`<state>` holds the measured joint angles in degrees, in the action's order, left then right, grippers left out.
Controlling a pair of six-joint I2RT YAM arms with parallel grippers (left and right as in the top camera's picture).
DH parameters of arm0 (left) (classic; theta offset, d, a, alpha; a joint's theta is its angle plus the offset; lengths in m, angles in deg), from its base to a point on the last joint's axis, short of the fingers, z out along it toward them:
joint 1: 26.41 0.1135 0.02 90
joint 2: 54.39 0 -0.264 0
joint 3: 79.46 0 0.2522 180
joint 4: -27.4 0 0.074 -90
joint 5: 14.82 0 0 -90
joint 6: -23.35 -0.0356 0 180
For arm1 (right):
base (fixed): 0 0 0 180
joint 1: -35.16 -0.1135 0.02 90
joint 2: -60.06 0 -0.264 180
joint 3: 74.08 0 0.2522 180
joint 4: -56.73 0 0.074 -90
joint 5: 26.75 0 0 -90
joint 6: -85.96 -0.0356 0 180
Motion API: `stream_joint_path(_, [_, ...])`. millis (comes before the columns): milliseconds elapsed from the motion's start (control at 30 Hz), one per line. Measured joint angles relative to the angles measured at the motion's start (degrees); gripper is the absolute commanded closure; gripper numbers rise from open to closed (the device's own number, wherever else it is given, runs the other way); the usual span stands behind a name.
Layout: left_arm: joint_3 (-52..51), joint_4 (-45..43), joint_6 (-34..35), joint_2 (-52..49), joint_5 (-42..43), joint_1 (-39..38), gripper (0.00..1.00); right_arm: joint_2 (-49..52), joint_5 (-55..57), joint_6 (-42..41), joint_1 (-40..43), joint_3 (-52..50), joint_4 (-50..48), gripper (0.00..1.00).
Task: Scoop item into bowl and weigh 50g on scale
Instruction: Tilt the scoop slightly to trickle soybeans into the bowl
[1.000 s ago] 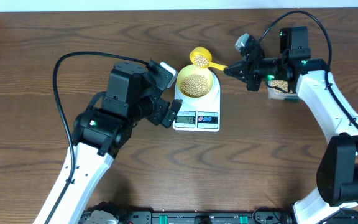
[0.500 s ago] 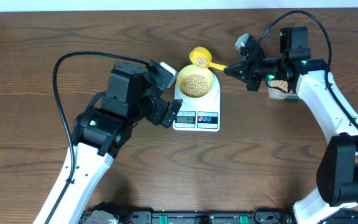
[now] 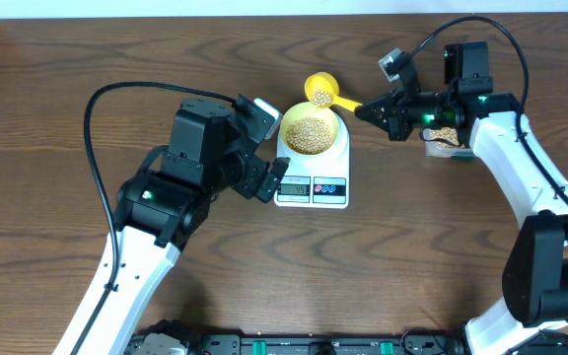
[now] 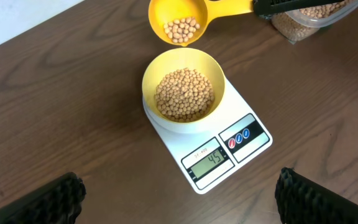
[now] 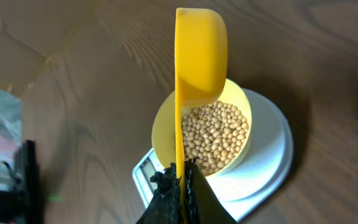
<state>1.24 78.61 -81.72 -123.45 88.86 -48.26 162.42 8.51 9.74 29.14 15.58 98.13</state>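
- Starting at the right gripper (image 3: 375, 110), we see its jaws shut tight on the thin handle of the yellow scoop (image 3: 320, 92), with the handle running straight out from between the fingertips.
- The scoop's cup sits at the end of that handle, just beside the far rim of the bowl (image 4: 146, 87); the left wrist view shows a small cluster of beans (image 4: 181, 29) lying in the cup.
- The bowl stands on the platform of the scale (image 4: 185, 146) and carries a broad heap of the same beans; the display (image 4: 210, 160) reads 45.
- The right arm reaches in from the right side of the table, forearm roughly level and wrist pointing left toward the scale. Just behind the wrist sits the clear tub (image 3: 447, 138), with more beans inside.
- The left gripper (image 4: 180, 193) hangs with its jaws spread wide and nothing between them; its two fingers frame the near end of the scale without touching it.
- The left arm rises from the near left edge of the table and bends toward the scale, wrist camera looking down over the bowl and display.
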Motion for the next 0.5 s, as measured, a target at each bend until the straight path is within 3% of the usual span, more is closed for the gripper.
stream_joint_path(500, [0.0, 0.0, 0.0, 0.0, 0.0, 0.0, 0.00, 0.0, -1.0, -3.0, 0.0, 0.0, 0.0, 0.99])
